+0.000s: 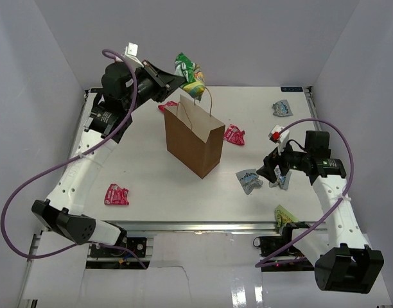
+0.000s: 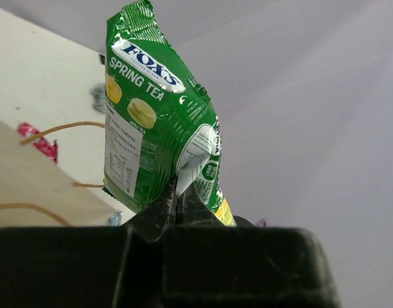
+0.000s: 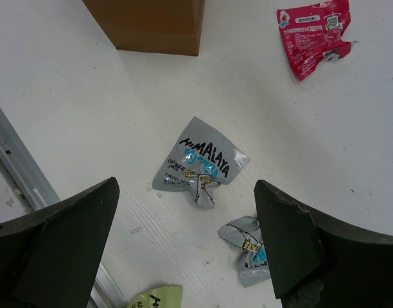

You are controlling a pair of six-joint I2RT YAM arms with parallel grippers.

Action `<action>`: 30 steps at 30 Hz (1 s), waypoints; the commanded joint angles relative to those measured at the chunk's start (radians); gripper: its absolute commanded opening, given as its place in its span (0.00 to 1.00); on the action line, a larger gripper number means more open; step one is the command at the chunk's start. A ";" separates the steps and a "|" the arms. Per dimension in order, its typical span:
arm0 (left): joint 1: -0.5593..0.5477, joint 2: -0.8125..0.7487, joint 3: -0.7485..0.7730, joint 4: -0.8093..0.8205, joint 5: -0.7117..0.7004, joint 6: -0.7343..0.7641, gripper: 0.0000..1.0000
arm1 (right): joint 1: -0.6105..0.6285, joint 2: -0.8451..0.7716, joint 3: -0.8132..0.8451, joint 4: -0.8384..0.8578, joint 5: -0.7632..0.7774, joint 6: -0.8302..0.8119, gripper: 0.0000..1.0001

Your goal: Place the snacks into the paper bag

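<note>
My left gripper [image 1: 178, 79] is shut on the lower edge of a green snack packet [image 1: 188, 70], held in the air just behind the mouth of the upright brown paper bag [image 1: 193, 138]. In the left wrist view the packet [image 2: 158, 122] stands above the closed jaws, with the bag's handles [image 2: 61, 128] to the left. My right gripper [image 1: 274, 171] hangs open over a blue-silver packet [image 3: 200, 168], nothing between its fingers. A second blue-silver packet [image 3: 251, 249] lies by its right finger.
Pink packets lie at front left [image 1: 116, 194], right of the bag [image 1: 234, 134] and behind it [image 1: 169, 104]. Another blue-silver packet [image 1: 282, 108] sits at the back right. A yellow-green packet [image 1: 285, 213] lies near the front rail [image 1: 203, 226].
</note>
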 commanded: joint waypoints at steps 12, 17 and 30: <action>-0.015 -0.071 -0.121 -0.071 -0.132 0.039 0.00 | -0.002 -0.023 0.043 0.010 0.005 0.011 0.91; -0.032 -0.059 -0.141 -0.071 -0.137 0.044 0.00 | -0.002 -0.025 0.047 0.010 0.011 0.015 0.91; -0.038 -0.032 -0.112 -0.091 -0.099 0.062 0.71 | -0.002 -0.026 0.046 0.004 -0.010 0.020 0.91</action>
